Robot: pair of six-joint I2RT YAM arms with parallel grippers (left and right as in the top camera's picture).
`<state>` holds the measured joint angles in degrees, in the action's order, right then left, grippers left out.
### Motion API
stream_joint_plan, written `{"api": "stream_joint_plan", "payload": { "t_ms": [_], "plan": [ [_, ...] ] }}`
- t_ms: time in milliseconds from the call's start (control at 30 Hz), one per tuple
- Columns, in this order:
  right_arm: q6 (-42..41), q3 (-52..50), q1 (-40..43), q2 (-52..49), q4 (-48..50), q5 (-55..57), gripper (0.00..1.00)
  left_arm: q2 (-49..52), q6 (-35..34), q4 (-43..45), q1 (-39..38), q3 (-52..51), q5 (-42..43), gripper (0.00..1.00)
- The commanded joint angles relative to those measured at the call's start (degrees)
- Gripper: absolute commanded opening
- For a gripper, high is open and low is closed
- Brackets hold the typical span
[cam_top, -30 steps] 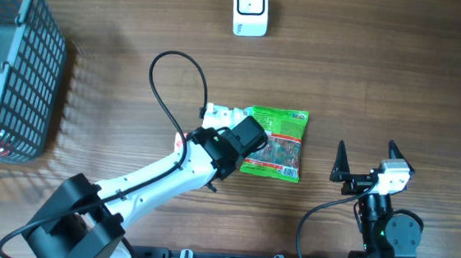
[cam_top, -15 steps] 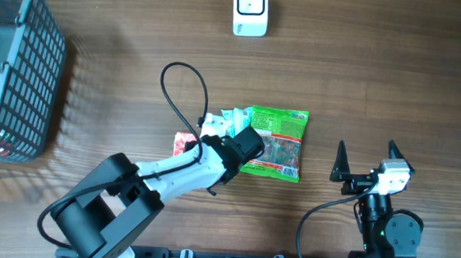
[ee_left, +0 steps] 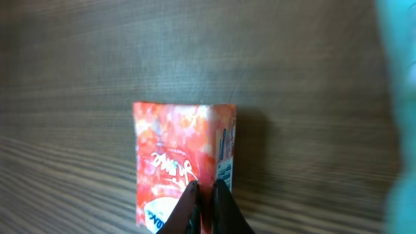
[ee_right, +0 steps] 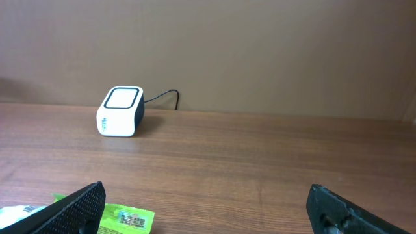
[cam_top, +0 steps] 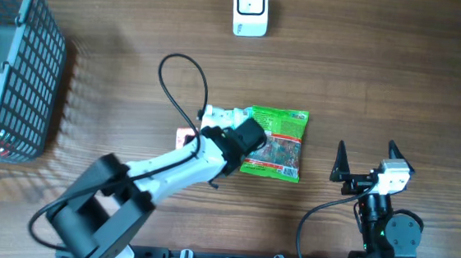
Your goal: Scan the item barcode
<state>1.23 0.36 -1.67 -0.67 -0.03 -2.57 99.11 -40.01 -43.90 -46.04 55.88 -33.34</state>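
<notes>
A wooden surface [cam_top: 399,84] was seen from above, with a green packet [cam_top: 277,145] lying flat near its middle. A dark mesh basket [cam_top: 46,65] was set well to the left of the green packet, at the surface's left edge, and something red showed low inside it. The white left arm [cam_top: 161,173] was stretched from below and left of the green packet up towards it, the wrist ending over the packet's left edge. A black cable [cam_top: 178,59] was looped above and left of the green packet. The right end effector [cam_top: 367,148] was held to the right of the green packet, clear of it, its fingers spread wide apart with nothing between them. A white barcode scanner [cam_top: 250,8] with a dark window was stood well above the green packet, near the far edge, apart from everything else. A white packet [cam_top: 222,114] was lying against the green packet's upper left corner. A red packet [cam_top: 185,136] was lying on the surface just left of the green packet, mostly hidden from above by the left arm. In the left wrist view the left end effector [ee_left: 209,201] was seen with its fingers drawn together on the near edge of the red packet, where a crease in the wrapper ran up between them; the rest of the red packet was resting flat on the wood. Whether a barcode was printed on the red packet could not be told.
</notes>
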Motion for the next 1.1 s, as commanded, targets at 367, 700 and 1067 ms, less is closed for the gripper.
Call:
{"api": "stream_joint_plan", "payload": {
  "t_ms": [367,700,1067],
  "plan": [
    [0.2,-0.1,0.2,0.4,0.1,-0.5,1.00,-11.6,6.7,1.2,23.1,3.9,43.6,0.50],
    [0.2,-0.1,0.2,0.4,0.1,-0.5,1.00,-3.0,-4.6,4.4,10.6,3.2,25.3,0.45],
    [0.2,-0.1,0.2,0.4,0.1,-0.5,1.00,2.4,2.3,1.7,10.4,3.4,10.2,0.35]
  ]
}}
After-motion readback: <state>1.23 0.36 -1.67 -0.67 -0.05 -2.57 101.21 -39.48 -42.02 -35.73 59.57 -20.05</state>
